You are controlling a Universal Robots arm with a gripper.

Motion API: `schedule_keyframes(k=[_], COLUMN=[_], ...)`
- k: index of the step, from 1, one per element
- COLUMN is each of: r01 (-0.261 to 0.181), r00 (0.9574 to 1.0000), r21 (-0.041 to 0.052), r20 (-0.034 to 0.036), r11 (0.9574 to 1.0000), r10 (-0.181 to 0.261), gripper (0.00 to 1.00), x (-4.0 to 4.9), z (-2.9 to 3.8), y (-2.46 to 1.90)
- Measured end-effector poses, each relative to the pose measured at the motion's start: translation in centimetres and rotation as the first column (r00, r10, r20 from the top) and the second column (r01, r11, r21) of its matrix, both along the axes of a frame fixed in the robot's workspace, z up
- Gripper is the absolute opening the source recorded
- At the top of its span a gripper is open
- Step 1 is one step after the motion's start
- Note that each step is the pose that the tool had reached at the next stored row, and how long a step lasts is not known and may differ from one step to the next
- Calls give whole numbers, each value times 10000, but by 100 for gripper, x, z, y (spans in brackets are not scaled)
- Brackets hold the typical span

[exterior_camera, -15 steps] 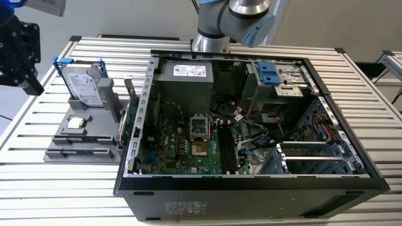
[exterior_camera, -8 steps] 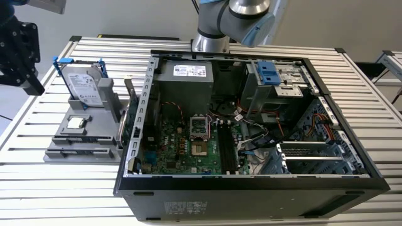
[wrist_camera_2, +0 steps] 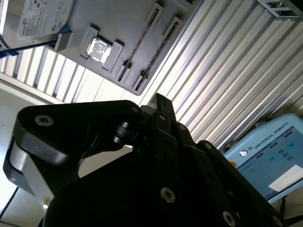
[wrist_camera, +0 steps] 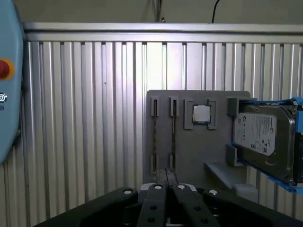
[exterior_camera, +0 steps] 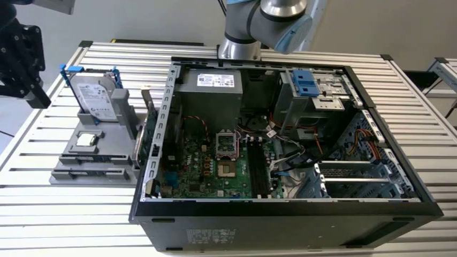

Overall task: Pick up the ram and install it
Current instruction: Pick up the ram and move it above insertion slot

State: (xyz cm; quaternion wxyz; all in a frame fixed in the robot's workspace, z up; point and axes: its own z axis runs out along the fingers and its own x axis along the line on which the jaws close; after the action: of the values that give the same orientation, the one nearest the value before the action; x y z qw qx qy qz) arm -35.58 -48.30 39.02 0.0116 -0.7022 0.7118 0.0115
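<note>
In the exterior view I am hanging as the black gripper [exterior_camera: 21, 64] at the exterior view's left edge, above the slatted table [exterior_camera: 64, 214] and well apart from everything on it. I am carrying nothing that shows. My arm [exterior_camera: 275, 19] is rising behind the open computer case [exterior_camera: 286, 225], and the circuit board [exterior_camera: 207, 166] is lying bare inside it. A grey holder [exterior_camera: 71, 145] is sitting on the table just beside the case, on the exterior view's left. A hard drive [exterior_camera: 96, 96] is leaning in the holder, with a small square chip [exterior_camera: 87, 139] lying in front of it. One ram stick [exterior_camera: 96, 159] and a second ram stick [exterior_camera: 91, 173] are standing on edge in two slots at the holder's near end.

In the second wrist view my gripper's [wrist_camera_2: 156, 156] black body is looming close. Beyond it the holder [wrist_camera_2: 123, 28] is carrying the ram stick [wrist_camera_2: 140, 41] and the second ram stick [wrist_camera_2: 158, 52] side by side. The chip [wrist_camera_2: 98, 49] is sitting just beside them, and the hard drive [wrist_camera_2: 40, 19] is lying past the chip. A light blue control panel [wrist_camera_2: 270, 151] is showing near the table [wrist_camera_2: 227, 71].

In the first wrist view the two sticks [wrist_camera: 155, 137] [wrist_camera: 173, 137] are running parallel towards my gripper [wrist_camera: 168, 191]. The chip [wrist_camera: 201, 113] is lying between them and the hard drive [wrist_camera: 260, 135]. I cannot tell whether my jaws are apart or together.
</note>
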Motion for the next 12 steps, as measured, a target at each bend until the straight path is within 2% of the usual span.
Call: schedule_keyframes(k=[6, 7, 12], r01=[-76, -88, -152], r00=[10000, 10000, 9999], r21=[0, 0, 0], r20=[1, 1, 0], r11=[10000, 10000, 9999], r10=[76, 88, 152], gripper=[0, 100, 100], x=[0, 0, 0], z=[0, 0, 0], y=[0, 0, 0])
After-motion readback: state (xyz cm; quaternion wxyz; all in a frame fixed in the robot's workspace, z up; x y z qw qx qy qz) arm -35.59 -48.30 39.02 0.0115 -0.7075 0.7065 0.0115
